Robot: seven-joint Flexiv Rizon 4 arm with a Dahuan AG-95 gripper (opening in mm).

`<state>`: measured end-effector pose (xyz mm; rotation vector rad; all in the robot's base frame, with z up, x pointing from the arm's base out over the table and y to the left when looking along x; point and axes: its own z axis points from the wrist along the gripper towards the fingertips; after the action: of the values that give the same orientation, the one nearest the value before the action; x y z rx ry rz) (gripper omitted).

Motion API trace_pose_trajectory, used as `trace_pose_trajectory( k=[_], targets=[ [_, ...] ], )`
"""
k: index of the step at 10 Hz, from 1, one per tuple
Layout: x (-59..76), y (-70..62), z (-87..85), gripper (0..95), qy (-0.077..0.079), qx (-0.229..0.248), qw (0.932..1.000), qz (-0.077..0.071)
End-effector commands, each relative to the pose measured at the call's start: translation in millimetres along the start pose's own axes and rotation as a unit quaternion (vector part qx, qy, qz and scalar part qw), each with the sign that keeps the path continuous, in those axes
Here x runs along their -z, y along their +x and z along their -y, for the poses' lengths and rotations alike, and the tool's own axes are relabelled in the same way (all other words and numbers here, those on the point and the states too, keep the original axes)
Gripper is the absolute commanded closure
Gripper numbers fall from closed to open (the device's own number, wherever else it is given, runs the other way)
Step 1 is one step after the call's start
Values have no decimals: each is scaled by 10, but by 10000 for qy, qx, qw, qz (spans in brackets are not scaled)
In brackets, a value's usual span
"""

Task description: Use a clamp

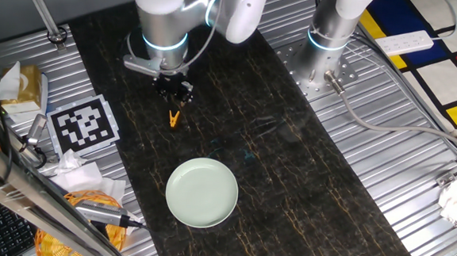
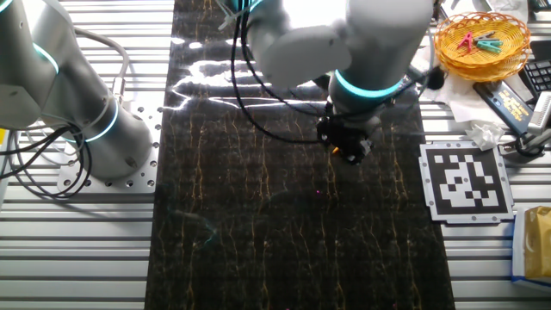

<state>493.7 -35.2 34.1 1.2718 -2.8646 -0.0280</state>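
Clamp lies on the dark surface just below the gripper; finger state cannot be told (no readable writing, only a checkered marker).

Clamp mostly behind tool

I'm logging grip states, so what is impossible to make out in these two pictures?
- Gripper jaws: too small and dark in one fixed view; in the other, the wrist covers them.
- Clamp: contact with the fingers unclear; in the other fixed view only an orange speck shows.
- Plate: outside the other fixed view.
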Motion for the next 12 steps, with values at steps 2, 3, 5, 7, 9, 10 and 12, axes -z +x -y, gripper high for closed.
trace_pose_trajectory(
  k=[2,3,5,7,9,10,12],
  targets=[
    [-51,-92,-12,570,-67,-124,9999,55],
    [-71,-126,-22,570,-55,-136,9999,10],
    [-86,-152,-31,570,-66,-127,9999,17],
    [-80,-153,-36,570,-100,-131,9998,56],
    [-72,-162,-47,570,-102,-159,9998,69],
    [-85,-183,-54,570,-67,-207,9998,16],
    [-109,-220,-67,570,39,-352,9993,-80]
  ],
)
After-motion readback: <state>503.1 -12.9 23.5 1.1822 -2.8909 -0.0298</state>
